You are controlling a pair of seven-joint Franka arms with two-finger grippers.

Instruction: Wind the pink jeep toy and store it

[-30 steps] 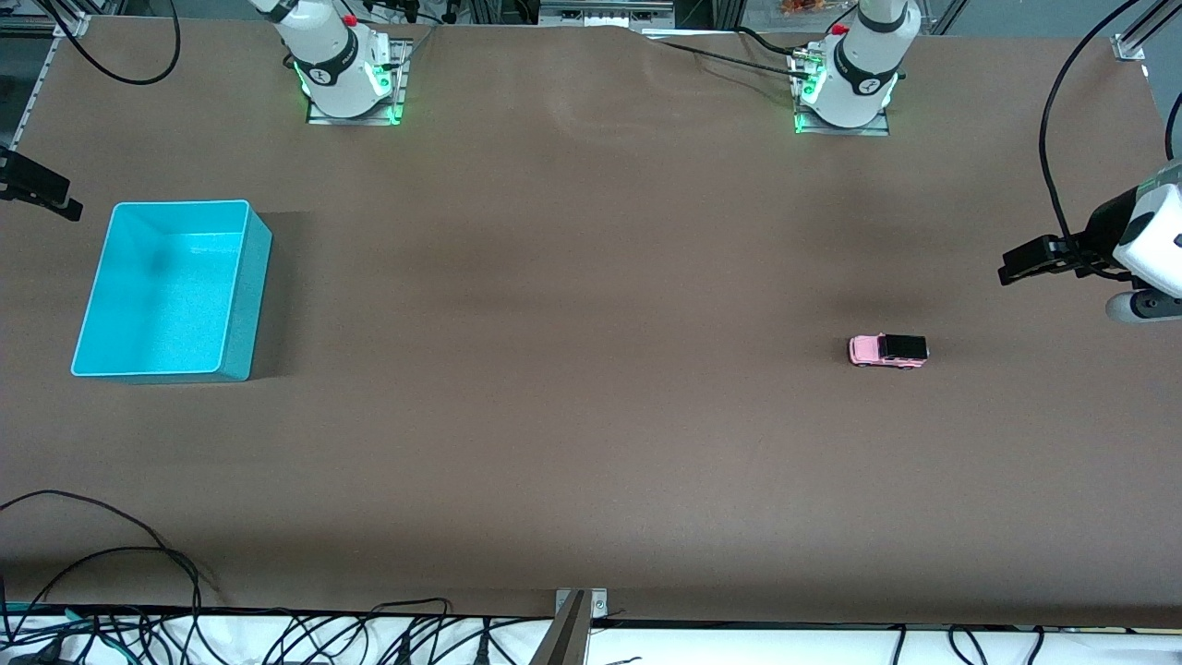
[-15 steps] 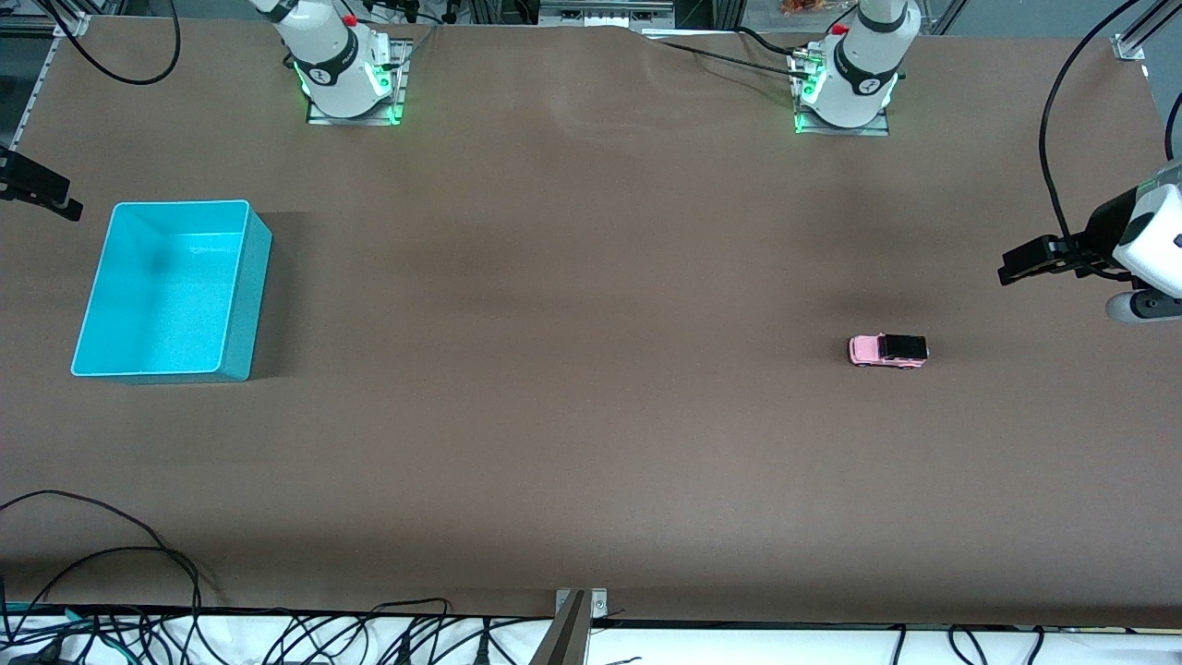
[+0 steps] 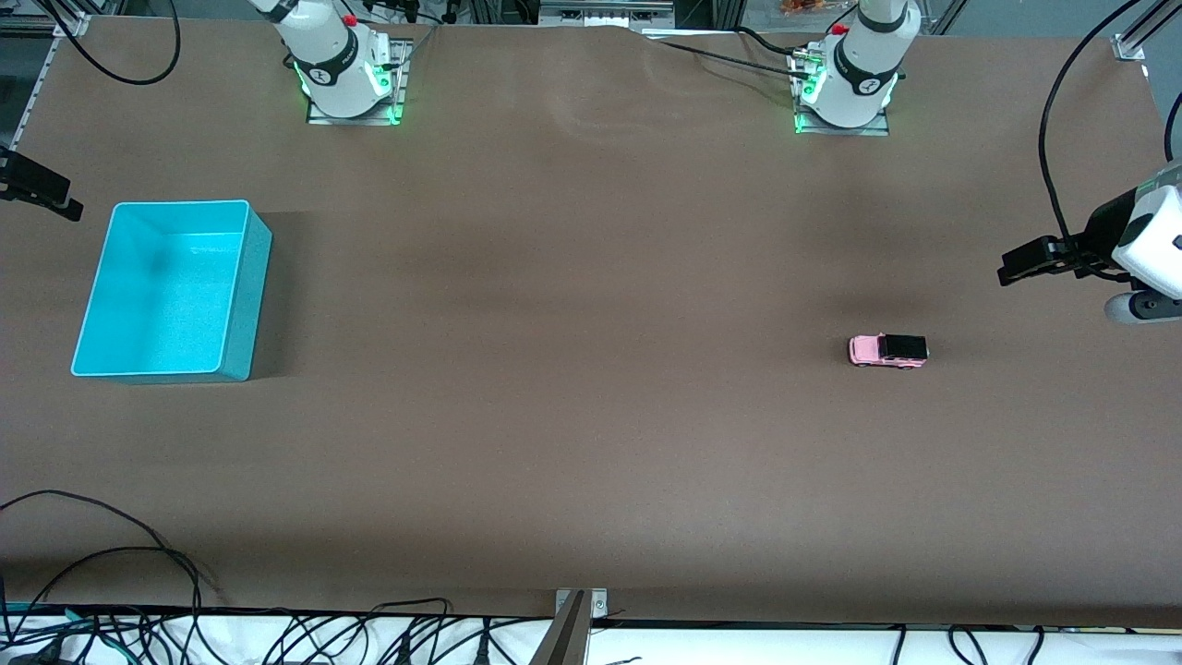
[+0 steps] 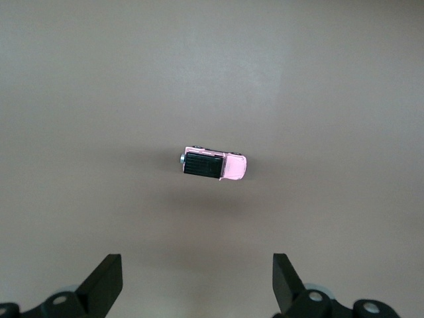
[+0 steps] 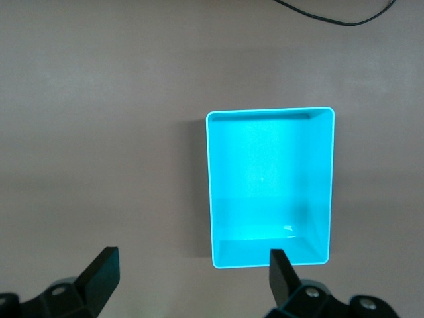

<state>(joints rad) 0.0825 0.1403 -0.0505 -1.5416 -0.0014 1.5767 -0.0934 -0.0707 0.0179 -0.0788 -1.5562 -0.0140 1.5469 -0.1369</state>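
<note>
The pink jeep toy [image 3: 887,351] stands on the brown table toward the left arm's end, with its black roof over the rear. It also shows in the left wrist view [image 4: 214,165], alone on the table. My left gripper [image 3: 1018,266] hangs high over the table's left-arm end; in its wrist view [image 4: 197,262] it is open and empty, well above the jeep. The teal bin [image 3: 251,305] stands empty toward the right arm's end. My right gripper [image 3: 42,189] hangs high beside it; in its wrist view [image 5: 193,255] it is open and empty above the bin [image 5: 207,185].
The arm bases [image 3: 349,78] [image 3: 845,88] stand along the table edge farthest from the front camera. Loose black cables [image 3: 138,554] lie along the edge nearest the camera. A cable [image 5: 331,16] shows on the table near the bin.
</note>
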